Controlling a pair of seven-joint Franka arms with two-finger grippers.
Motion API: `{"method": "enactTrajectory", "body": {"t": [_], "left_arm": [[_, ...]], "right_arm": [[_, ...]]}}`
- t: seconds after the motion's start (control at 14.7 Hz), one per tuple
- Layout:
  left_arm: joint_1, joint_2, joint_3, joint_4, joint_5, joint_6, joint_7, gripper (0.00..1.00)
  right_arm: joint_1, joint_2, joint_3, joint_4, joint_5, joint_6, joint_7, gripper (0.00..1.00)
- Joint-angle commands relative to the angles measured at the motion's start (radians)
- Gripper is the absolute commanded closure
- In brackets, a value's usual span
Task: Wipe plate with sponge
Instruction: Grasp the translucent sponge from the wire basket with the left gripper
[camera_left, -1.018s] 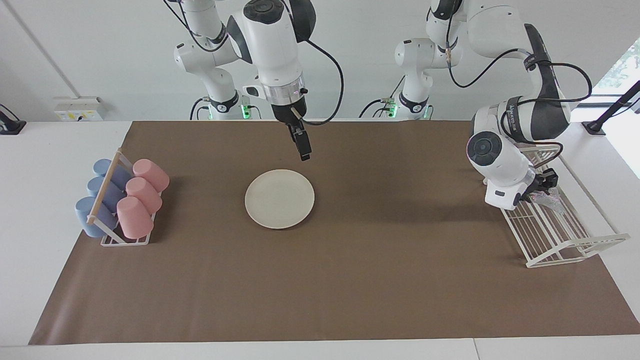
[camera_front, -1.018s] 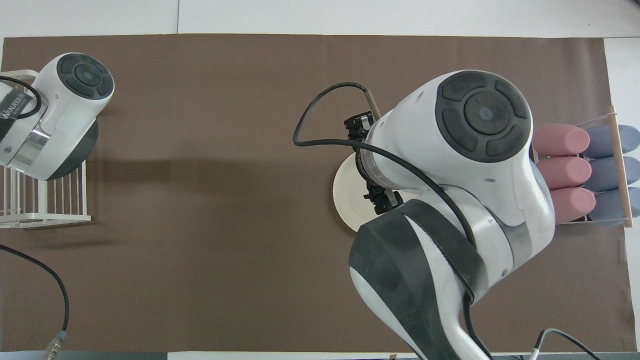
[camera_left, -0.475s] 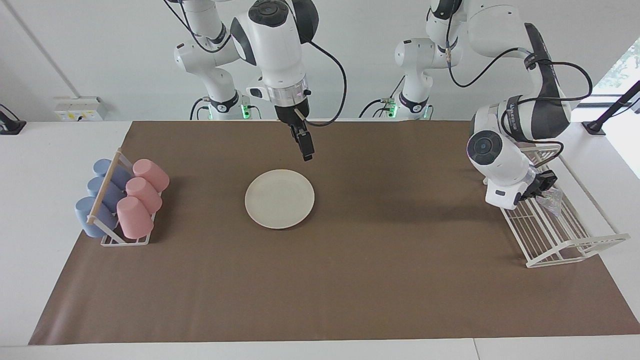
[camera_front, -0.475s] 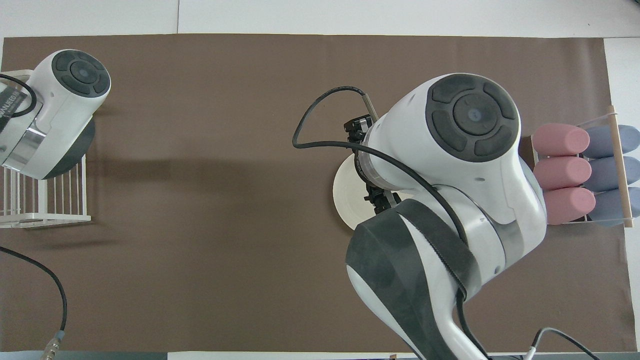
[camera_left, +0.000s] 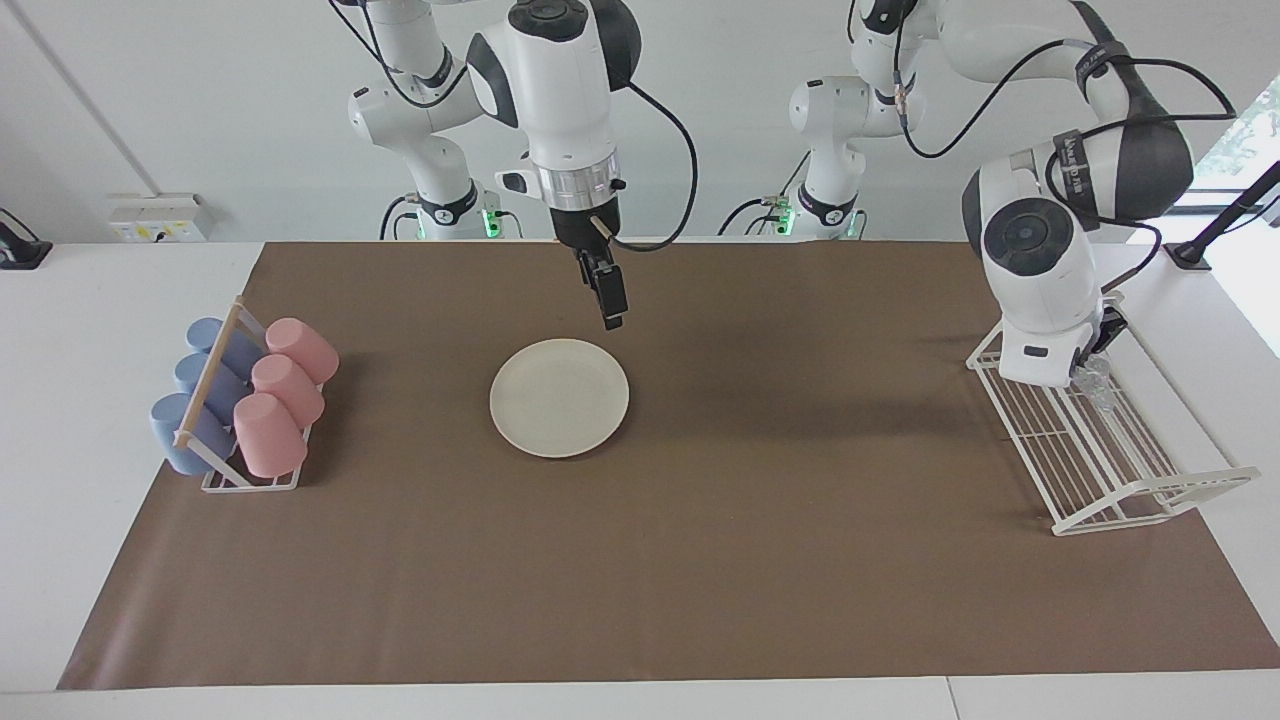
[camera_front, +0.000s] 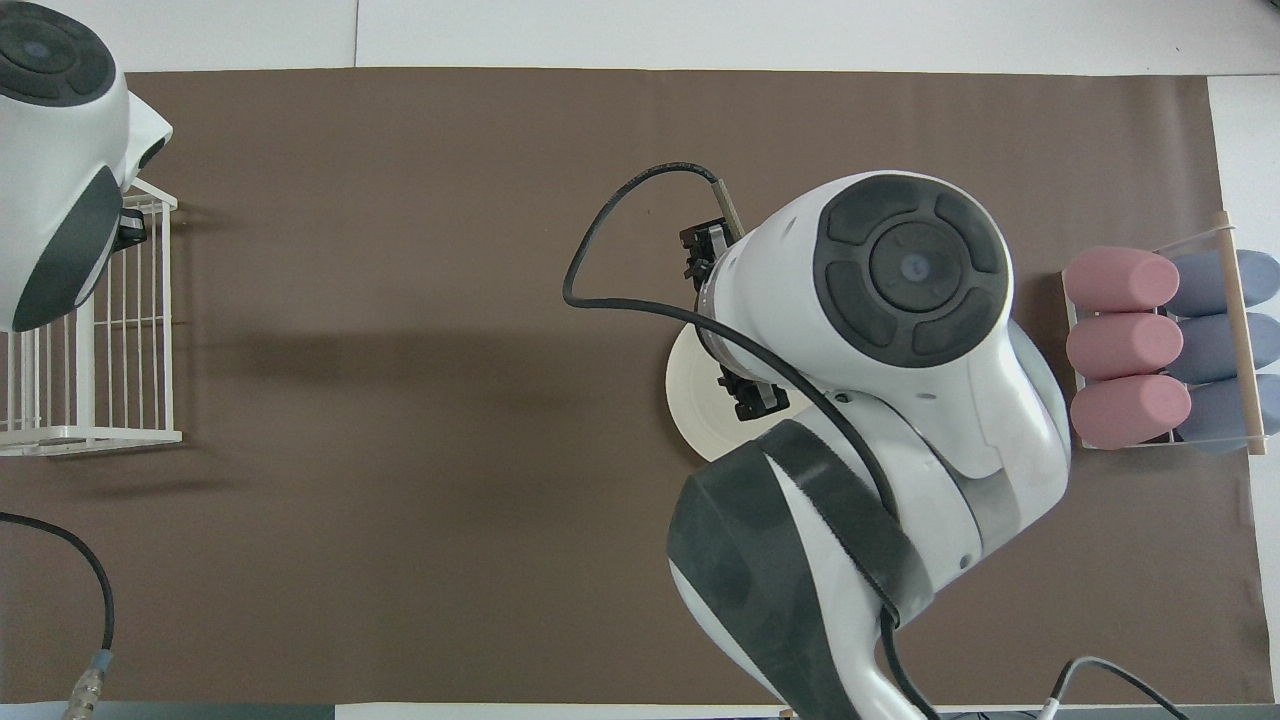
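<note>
cup rack (camera_left: 245, 400) at the right arm's end, not involved; plate (camera_left: 559, 398) flat mid-worktop, nothing on it; right gripper (camera_left: 612, 318) waits over the plate's robot-side rim, jaws released, empty; left gripper (camera_left: 1088, 368) over the wire rack (camera_left: 1100, 470) at the left arm's end, jaws clenched on the sponge (camera_left: 1098, 382), which looks clear of the wires; step in hand: carry sponge to plate; come down flat on centre, light pressure, else plate may skid
</note>
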Motion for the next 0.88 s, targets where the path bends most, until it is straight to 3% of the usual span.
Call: {"method": "enactTrajectory", "body": {"t": [0.0,0.14,0.41,0.54,0.61,0.81], "left_arm": [[-0.008,0.000,-0.002,0.092,-0.224,-0.083,0.014,1.00],[-0.001,-0.006,0.007,0.115,-0.395,-0.098,0.014,1.00],[0.071,-0.049,0.018,0.114,-0.785,-0.089,0.014,1.00],[0.090,-0.063,0.018,0.105,-0.940,-0.089,0.007,1.00],[0.091,-0.067,0.018,0.091,-1.005,-0.089,0.005,1.00],[0.094,-0.133,0.019,-0.045,-1.201,-0.040,0.016,1.00]], "right_arm": [[0.015,0.105,0.007,0.151,-0.039,-0.140,0.065,0.00],[0.031,0.179,0.007,0.293,-0.039,-0.228,0.065,0.00],[0.068,0.178,0.005,0.275,-0.054,-0.232,0.140,0.00],[0.069,0.178,0.005,0.276,-0.036,-0.221,0.179,0.10],[0.074,0.178,0.007,0.276,-0.033,-0.212,0.221,0.11],[0.085,0.178,0.010,0.275,-0.022,-0.212,0.258,0.00]]}}
